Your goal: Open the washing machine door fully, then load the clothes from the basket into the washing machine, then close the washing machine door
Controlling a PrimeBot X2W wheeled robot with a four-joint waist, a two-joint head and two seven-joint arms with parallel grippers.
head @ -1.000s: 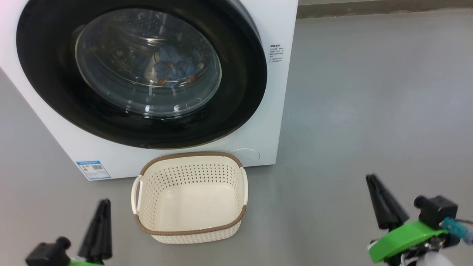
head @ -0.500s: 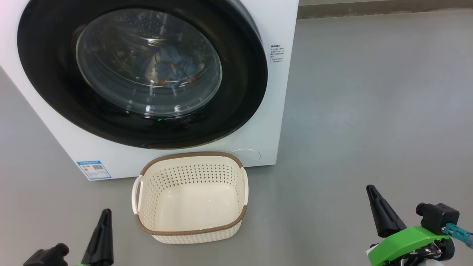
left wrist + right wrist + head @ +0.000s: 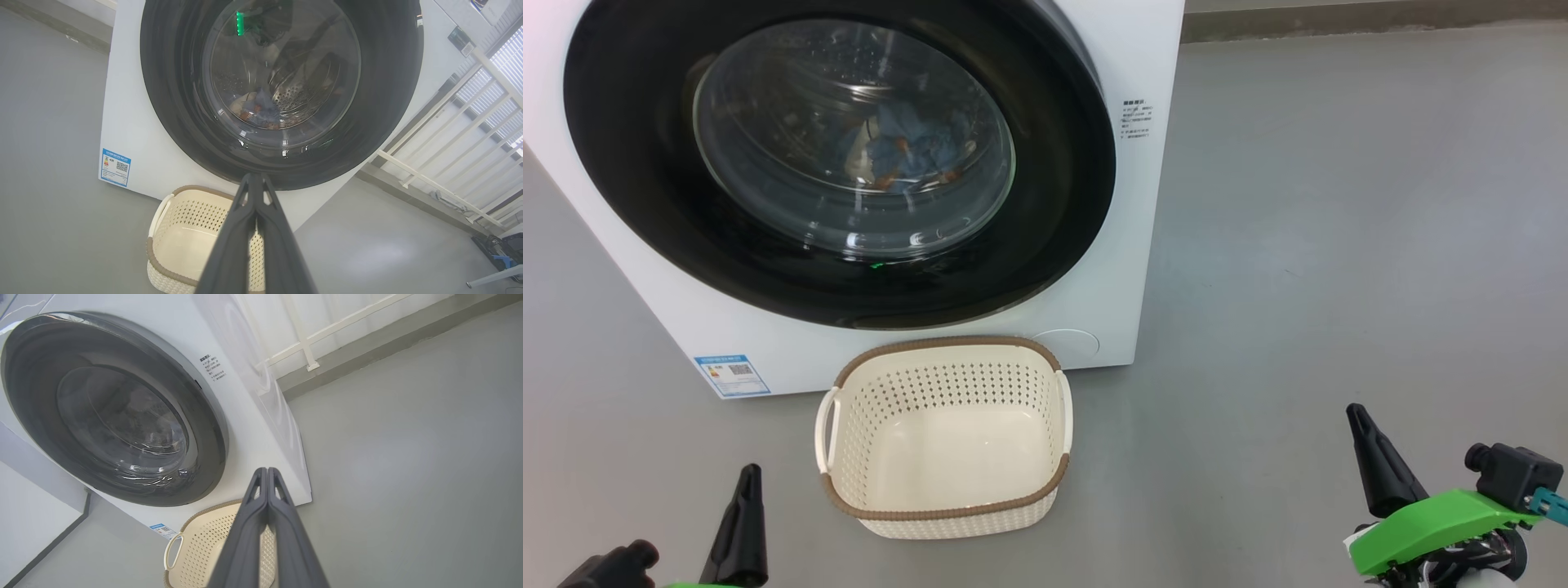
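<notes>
The washer (image 3: 1111,269) takes up the upper left of the head view, its white front facing the camera. Its black door (image 3: 645,204) lies flat against that front, closed. Through the door's glass, the blue clothes (image 3: 907,151) with orange flecks sit low in the drum, left of the frame's centre. The left wrist view shows them too, against the drum's perforated steel. The basket (image 3: 947,341) stands on the grey floor (image 3: 1339,245) at lower centre of the head view, just in front of the washer's bottom edge. Its smooth cream bottom shows inside the brown rim. A blue label (image 3: 731,374) is stuck at the washer's lower left corner, left of the basket. The left gripper (image 3: 750,486) rises from the lower left corner of the frame, near the basket's left handle but apart from it, fingers pressed together into one dark spike with nothing between them. The right gripper (image 3: 1362,437) is at lower right, well apart from the basket, over bare floor, its fingers also together and holding nothing. Each wrist view shows its own two fingers meeting at the tips, pointing up toward the lower part of the washer, with the basket behind them. A white railing (image 3: 449,163) runs along the right side of the left wrist view.
</notes>
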